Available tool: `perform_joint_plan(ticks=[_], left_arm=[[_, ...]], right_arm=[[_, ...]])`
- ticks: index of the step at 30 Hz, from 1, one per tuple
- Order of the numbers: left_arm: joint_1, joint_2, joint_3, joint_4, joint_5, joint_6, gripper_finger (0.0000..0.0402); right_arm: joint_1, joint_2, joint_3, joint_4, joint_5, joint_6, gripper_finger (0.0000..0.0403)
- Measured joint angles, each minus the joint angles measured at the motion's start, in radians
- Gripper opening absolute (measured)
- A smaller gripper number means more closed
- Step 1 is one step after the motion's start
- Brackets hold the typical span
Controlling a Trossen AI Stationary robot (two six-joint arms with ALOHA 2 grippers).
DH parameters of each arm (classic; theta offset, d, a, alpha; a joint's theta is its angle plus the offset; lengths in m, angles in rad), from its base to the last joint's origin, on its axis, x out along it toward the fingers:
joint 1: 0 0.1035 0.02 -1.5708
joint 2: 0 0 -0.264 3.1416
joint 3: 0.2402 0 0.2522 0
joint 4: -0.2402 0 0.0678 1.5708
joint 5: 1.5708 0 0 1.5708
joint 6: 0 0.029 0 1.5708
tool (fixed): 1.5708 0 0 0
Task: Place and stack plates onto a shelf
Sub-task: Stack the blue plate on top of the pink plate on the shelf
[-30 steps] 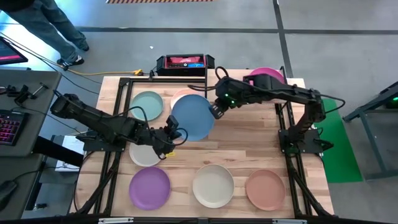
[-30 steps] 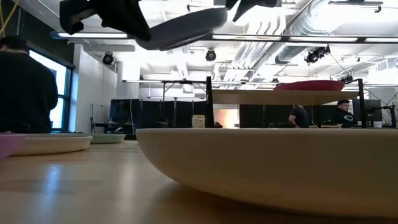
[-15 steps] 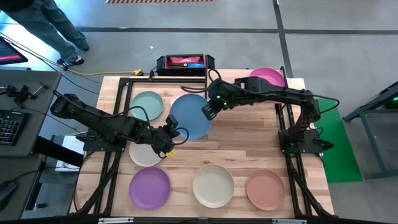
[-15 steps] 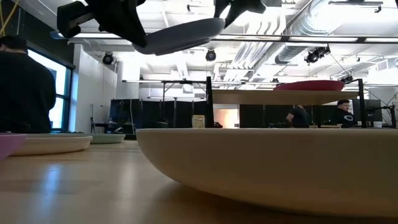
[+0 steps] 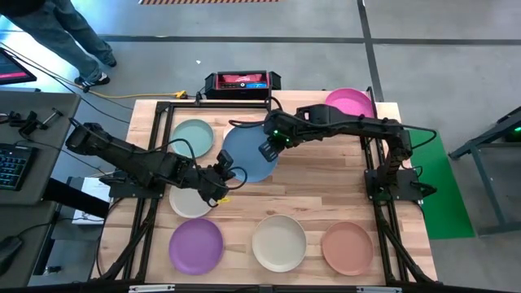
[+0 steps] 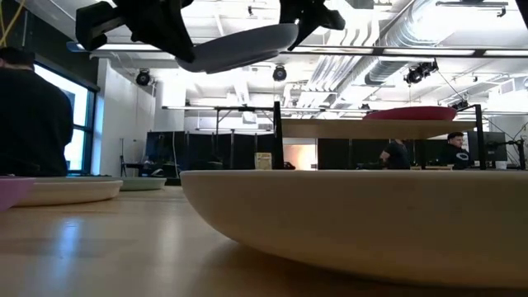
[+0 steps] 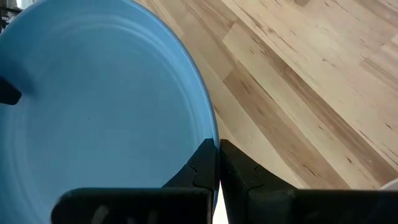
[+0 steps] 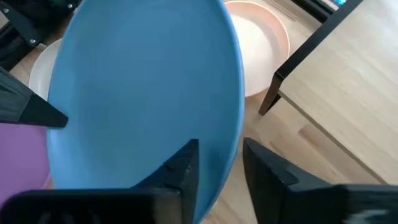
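A blue plate [image 5: 247, 153] is held in the air over the table's far middle, and the low view shows its underside [image 6: 239, 45]. My left gripper [image 7: 217, 163] is shut on its near-left rim. My right gripper [image 8: 221, 171] is open at the plate's right rim, one finger over the plate's face and the other beyond the rim; whether it touches, I cannot tell. The shelf [image 5: 383, 122] stands at the far right and carries a magenta plate [image 5: 350, 102]. The teal [image 5: 193, 136], grey [image 5: 189, 203], purple [image 5: 196, 245], cream [image 5: 279, 242] and salmon-brown [image 5: 347, 247] plates rest on the table. The pale pink plate [image 8: 264, 37] is partly hidden under the blue one. My left gripper pinches the blue plate's rim [image 7: 208, 134] between its two fingers, on the plate's near-left side [image 5: 226, 172]. The fingers come slanting from the table's left and near side. The plate is lifted clear of the table and lies nearly level, tilted slightly.
A black shelf post [image 8: 298, 62] stands close to the right of the blue plate's rim. A red-and-black box [image 5: 242, 81] sits at the table's far edge. Bare wood [image 5: 317, 183] lies in the table's middle. A person [image 6: 33, 124] stands at the far left.
My right gripper has moved toward the table's left, from just off the blue plate's right rim to astride it. The plate's right side has sunk a little, so it lies flatter. My left gripper has kept its hold and stayed in place.
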Motion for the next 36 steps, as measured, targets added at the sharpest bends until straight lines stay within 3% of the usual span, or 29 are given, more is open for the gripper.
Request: perform_joint_plan(ticks=[6, 22, 36], left_arm=[[0.000, 0.000, 0.000, 0.003, 0.001, 0.000, 0.0000], [-0.001, 0.000, 0.001, 0.012, 0.000, -0.019, 0.0006], [0.000, 0.000, 0.001, 0.011, 0.012, -0.080, 0.0068]], right_arm=[[-0.001, -0.002, 0.000, 0.002, -0.013, 0.000, 0.0009], [0.000, -0.002, 0.000, -0.012, -0.008, 0.030, 0.0001], [-0.006, -0.003, 0.000, -0.019, -0.015, 0.033, 0.0001]])
